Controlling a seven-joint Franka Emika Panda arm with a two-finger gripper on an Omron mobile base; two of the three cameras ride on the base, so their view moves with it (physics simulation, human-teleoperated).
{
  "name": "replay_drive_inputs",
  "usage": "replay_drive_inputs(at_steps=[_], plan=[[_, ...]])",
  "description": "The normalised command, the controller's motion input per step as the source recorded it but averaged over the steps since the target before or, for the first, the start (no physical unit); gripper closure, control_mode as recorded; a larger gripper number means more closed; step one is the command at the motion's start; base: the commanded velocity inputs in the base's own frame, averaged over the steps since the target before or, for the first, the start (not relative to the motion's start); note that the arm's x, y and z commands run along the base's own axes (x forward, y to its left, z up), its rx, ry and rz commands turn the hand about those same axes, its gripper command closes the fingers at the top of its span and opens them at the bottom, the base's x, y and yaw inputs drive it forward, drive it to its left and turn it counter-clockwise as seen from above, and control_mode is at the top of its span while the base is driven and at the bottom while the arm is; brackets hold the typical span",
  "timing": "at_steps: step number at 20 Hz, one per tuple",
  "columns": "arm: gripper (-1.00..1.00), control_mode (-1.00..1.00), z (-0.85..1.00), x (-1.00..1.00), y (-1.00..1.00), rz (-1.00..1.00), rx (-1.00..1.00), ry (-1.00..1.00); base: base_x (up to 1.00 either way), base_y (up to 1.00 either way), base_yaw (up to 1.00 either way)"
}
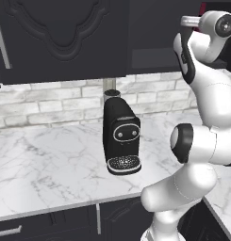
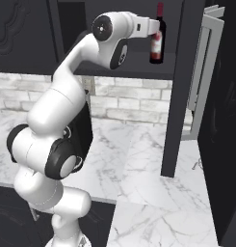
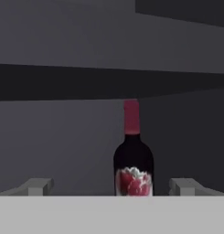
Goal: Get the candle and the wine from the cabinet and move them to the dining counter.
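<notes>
The wine bottle [image 2: 157, 37] stands upright on the shelf inside the open black wall cabinet [image 2: 179, 91], so by the look of it neither item has reached the dining counter and the whole carry is left to do. The arm is raised to shelf height with the hand [image 2: 149, 26] level with the bottle's neck. In the hand view the bottle [image 3: 133, 157] stands between the two fingertips [image 3: 36, 186], which are spread wide on either side of it and well apart from the glass: the hand is open and grips nothing. I judge this the approach for the first grasp. No candle can be made out on the shelf beside the bottle. Below the cabinet, a black coffee machine [image 1: 120, 136] sits on the marble desk [image 1: 46, 164] against the brick wall.
</notes>
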Motion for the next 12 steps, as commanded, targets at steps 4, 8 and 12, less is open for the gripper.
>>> replay_drive_inputs(at_steps=[4,8,12], plan=[[-1.00,-1.00,0.00,0.01,-0.04,0.00,0.00,-0.03,0.00,0.00,0.00],[-1.00,-1.00,0.00,0.10,-0.01,0.00,0.00,0.00,0.00,0.00,0.00],[-1.00,-1.00,0.00,0.10,0.00,0.00,0.00,0.00,0.00,0.00,0.00]])
